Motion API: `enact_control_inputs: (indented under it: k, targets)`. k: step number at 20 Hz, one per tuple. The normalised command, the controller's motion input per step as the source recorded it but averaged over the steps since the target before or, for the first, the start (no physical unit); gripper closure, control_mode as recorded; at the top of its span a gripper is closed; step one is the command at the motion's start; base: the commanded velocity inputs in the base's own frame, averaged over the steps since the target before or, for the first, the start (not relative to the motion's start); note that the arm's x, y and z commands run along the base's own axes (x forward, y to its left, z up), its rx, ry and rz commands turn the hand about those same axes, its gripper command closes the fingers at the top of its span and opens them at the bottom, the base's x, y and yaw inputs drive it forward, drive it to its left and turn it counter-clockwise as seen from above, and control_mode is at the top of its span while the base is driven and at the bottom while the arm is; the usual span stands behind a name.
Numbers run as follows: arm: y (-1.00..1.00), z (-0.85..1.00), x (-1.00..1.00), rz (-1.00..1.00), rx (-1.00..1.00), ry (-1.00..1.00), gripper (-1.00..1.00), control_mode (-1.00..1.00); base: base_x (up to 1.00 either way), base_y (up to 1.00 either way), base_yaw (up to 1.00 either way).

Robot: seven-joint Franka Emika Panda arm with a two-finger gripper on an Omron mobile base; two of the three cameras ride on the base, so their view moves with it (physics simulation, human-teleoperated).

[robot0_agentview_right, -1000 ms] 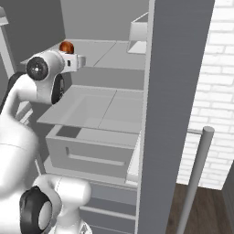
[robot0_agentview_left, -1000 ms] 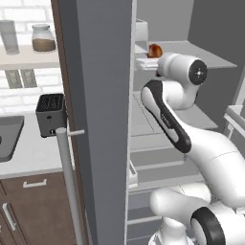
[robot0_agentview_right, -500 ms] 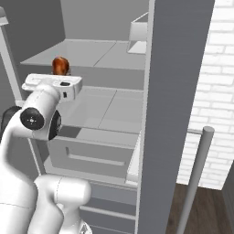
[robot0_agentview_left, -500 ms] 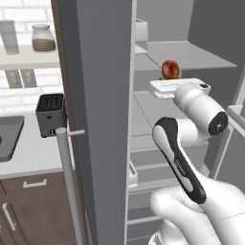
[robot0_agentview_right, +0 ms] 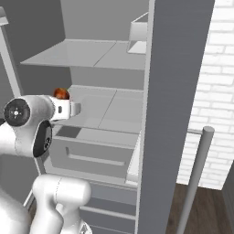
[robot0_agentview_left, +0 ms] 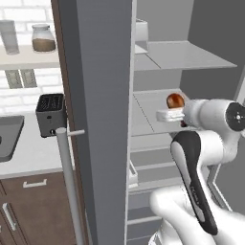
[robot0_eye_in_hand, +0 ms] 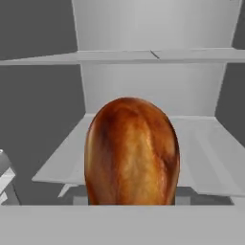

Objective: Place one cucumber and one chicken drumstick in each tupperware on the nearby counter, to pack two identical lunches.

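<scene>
Reddish-brown chicken drumstick (robot0_eye_in_hand: 131, 152), unlabelled

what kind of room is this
A kitchen, most likely: an open fridge with bare shelves, a black toaster on a pale counter over wooden cabinets, and jars on a wall shelf.

The chicken drumstick (robot0_eye_in_hand: 131, 153) is so big in the hand view that its bottom is cut off, & the thin bone end can't be seen. The gripper tips are hidden behind it, so how they hold it can't be told from there. In the left base view just the round top of the drumstick (robot0_agentview_left: 175, 100) peeks over the white hand; the rest is hidden. Same in the right base view (robot0_agentview_right: 61, 93). The big grey fridge door (robot0_agentview_left: 100, 119) hides part of the counter (robot0_agentview_left: 28, 153). A tupperware (robot0_agentview_left: 7, 139) is cut off at the left edge.
</scene>
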Motion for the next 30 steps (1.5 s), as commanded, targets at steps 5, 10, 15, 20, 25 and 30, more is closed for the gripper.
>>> enact_control_inputs:
  k: [5,10,15,20,25,30]
  targets:
    - [0.0,-0.82,0.04,-0.01,-0.25,0.98,1.0,-1.0,0.0,0.0,0.0]
    - [0.0,-0.05,0.0,0.0,-0.04,0.09,1.0,-1.0,0.0,0.0,0.0]
    - [-0.23,-0.3,-0.76,0.0,0.0,0.01,1.0,-1.0,0.0,0.0,0.0]
    - [-0.23,-0.11,-0.9,0.0,0.0,-0.04,1.0,-1.0,0.0,0.0,0.0]
    - [-0.08,0.0,-0.69,0.02,0.0,-0.15,1.0,1.0,-0.2,-0.02,0.02]
    - [0.0,0.0,0.0,0.0,0.0,0.0,1.0,1.0,-1.0,0.0,0.27]
